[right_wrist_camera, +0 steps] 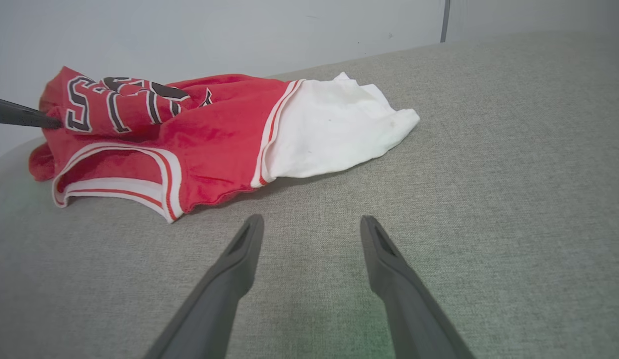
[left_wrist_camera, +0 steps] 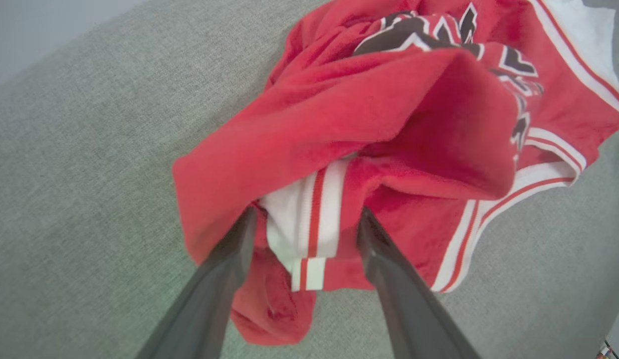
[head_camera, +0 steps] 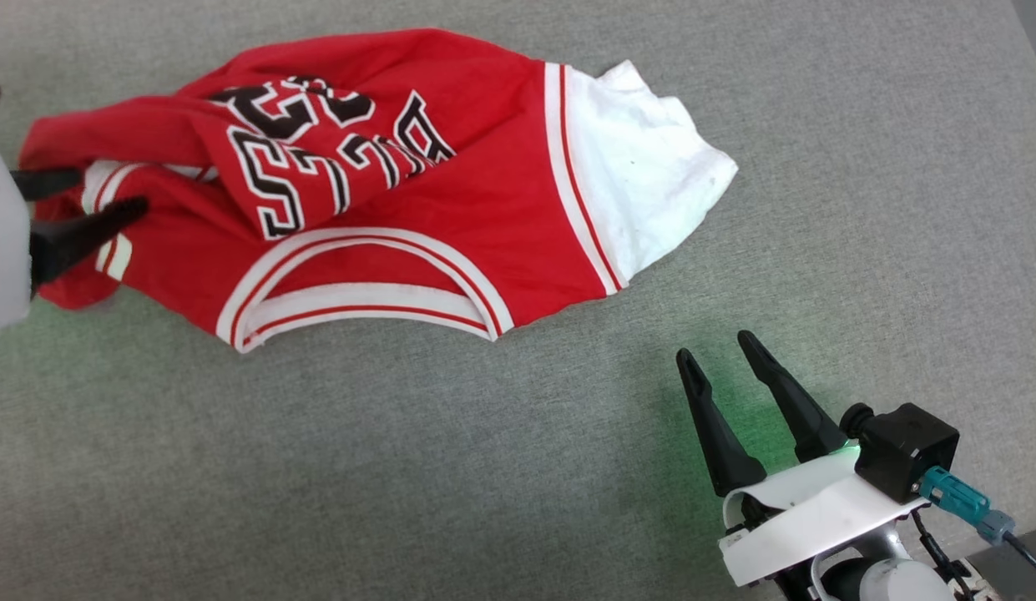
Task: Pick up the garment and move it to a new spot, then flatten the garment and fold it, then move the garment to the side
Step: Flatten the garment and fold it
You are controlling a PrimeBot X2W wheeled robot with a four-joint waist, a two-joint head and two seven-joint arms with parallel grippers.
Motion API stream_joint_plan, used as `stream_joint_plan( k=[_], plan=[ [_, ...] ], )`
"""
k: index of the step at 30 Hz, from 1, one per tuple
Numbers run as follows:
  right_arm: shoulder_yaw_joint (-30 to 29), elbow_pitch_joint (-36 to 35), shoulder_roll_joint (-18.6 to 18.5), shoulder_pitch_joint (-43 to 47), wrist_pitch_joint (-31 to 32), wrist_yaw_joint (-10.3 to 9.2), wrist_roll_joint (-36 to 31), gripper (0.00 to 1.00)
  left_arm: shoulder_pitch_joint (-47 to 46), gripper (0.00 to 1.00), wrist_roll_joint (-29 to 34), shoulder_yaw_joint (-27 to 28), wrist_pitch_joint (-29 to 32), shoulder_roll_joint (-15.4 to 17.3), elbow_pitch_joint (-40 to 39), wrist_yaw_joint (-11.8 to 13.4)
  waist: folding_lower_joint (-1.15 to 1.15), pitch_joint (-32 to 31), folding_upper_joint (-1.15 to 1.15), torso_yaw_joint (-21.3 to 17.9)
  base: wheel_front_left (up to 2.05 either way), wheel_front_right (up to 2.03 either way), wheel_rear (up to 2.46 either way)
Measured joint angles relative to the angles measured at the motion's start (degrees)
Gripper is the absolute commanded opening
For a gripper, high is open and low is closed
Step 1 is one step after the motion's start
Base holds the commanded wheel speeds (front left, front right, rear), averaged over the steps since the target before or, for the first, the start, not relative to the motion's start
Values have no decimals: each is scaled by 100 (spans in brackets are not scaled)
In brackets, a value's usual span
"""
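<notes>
Grey woven surface point(head_camera: 401, 467), pale wall point(right_wrist_camera: 189, 35) behind — garment point(head_camera: 484, 209) lies crumpled; left hand point(head_camera: 110, 190) and right hand point(head_camera: 716, 345) both spread.

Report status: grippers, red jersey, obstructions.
Left gripper open astride bunched edge of red-and-white jersey garment. Right gripper open, clear. Garment crumpled on grey fabric surface. No obstructions.

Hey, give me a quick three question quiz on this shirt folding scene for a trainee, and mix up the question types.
1. True or false: the shirt lies flat and smooth on the grey cloth surface.
2. Which gripper's open fingers straddle a bunched edge of the shirt? A) left gripper B) right gripper C) both
3. Fill in: the sleeve nearest the right gripper is ____.
Key: 1 false, it is crumpled; 2 A; 3 white.
</notes>
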Motion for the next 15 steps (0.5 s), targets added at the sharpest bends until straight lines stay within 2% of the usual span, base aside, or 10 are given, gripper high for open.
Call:
stream_joint_plan(
  k=[4,5,6,7,8,12,15],
  plan=[
    [15,12,0,14,-37,1,0,100,-19,100,-114,-55,186,-116,240,12,0,5,0,-18,0,0,0],
    [18,20,0,22,-37,1,1,100,-2,86,-203,-58,222,-140,271,11,0,0,0,-16,0,0,0],
    [18,25,0,23,-37,0,9,100,21,47,-241,-65,225,-157,270,4,0,-5,0,-12,0,0,0],
    [18,29,1,23,-37,1,9,100,48,30,-324,-56,209,-183,263,-14,0,-11,0,-5,0,0,0],
    [15,32,0,23,-36,1,8,100,65,0,-411,-33,157,-218,255,-24,0,-19,0,6,0,0,0],
    [-38,26,2,23,18,1,-13,100,76,0,-352,15,-104,-208,60,-45,0,-62,0,72,0,0,0],
    [-109,11,0,26,71,1,-48,100,121,0,-398,62,-247,-66,-276,-53,0,-115,0,153,0,0,0]
  ],
)
